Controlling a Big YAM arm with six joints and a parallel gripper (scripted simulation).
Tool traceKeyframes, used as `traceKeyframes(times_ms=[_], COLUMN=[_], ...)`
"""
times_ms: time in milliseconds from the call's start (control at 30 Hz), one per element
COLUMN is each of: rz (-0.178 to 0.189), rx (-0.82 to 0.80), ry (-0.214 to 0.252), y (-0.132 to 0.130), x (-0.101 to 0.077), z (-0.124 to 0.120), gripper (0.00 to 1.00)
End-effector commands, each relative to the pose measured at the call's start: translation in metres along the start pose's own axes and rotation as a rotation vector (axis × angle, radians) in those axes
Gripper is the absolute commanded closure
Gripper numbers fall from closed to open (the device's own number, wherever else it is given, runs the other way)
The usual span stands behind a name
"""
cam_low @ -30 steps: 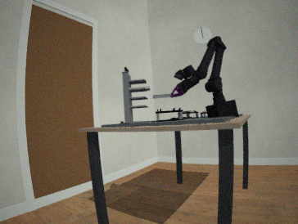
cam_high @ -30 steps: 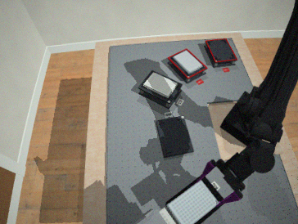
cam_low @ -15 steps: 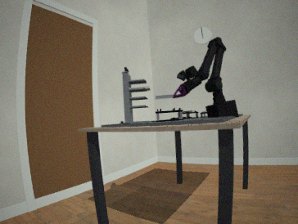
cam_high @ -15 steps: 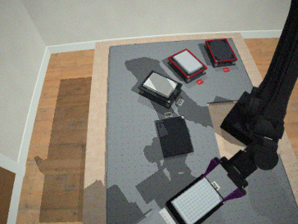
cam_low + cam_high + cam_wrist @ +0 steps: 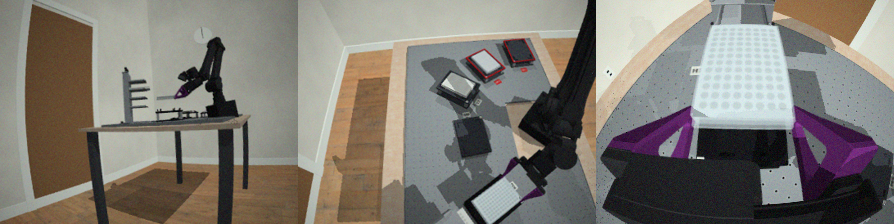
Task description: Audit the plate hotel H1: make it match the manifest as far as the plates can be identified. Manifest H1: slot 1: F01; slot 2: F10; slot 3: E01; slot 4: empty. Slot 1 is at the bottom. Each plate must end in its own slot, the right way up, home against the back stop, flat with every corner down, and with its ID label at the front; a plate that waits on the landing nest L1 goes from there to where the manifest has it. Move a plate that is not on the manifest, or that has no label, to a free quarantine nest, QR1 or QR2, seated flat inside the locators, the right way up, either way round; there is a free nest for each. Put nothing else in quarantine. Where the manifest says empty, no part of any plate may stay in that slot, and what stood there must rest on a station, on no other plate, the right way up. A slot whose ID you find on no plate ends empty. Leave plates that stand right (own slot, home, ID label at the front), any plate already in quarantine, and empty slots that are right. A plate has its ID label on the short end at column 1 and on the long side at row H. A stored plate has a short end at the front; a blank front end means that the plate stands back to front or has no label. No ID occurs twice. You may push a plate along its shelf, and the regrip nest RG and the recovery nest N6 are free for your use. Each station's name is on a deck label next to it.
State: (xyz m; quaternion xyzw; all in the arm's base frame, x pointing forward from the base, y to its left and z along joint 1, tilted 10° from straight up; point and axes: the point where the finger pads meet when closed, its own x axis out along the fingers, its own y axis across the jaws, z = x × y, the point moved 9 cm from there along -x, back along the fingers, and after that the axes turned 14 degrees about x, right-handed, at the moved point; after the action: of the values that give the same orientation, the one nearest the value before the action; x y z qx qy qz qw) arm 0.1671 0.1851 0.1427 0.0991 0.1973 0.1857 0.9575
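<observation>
My gripper [image 5: 522,181] [image 5: 180,92] [image 5: 742,112] has purple fingers and is shut on the short end of a white well plate [image 5: 499,199] [image 5: 164,97] [image 5: 743,72]. It holds the plate level in the air, in front of the plate hotel [image 5: 128,95] and clear of its shelves. In the wrist view the hotel stands straight ahead, with a pale plate end showing in it. I can read no label on the held plate. Another plate [image 5: 458,84] with a pale top rests on a nest in the middle of the deck.
Two red-framed nests stand at the back: one [image 5: 476,56] bears a white plate [image 5: 486,62], the other [image 5: 507,49] looks dark. A dark flat nest [image 5: 472,137] lies mid-deck. The arm's base [image 5: 548,118] stands at the right edge of the grey mat.
</observation>
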Motion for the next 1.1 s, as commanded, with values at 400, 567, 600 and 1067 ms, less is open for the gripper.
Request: traceKeyframes(times_ms=[400,567,600,1067], rz=[0.015,0.013,0.012,0.006], rx=[0.017,0.017,0.017,0.016], ry=[-0.017,-0.017,-0.017,-0.019], y=[0.001,0.0,0.0,-0.003], x=[0.003,0.004,0.004,0.008], z=[-0.004,-0.006,-0.006,-0.011], gripper=[0.14,0.14,0.14,0.14])
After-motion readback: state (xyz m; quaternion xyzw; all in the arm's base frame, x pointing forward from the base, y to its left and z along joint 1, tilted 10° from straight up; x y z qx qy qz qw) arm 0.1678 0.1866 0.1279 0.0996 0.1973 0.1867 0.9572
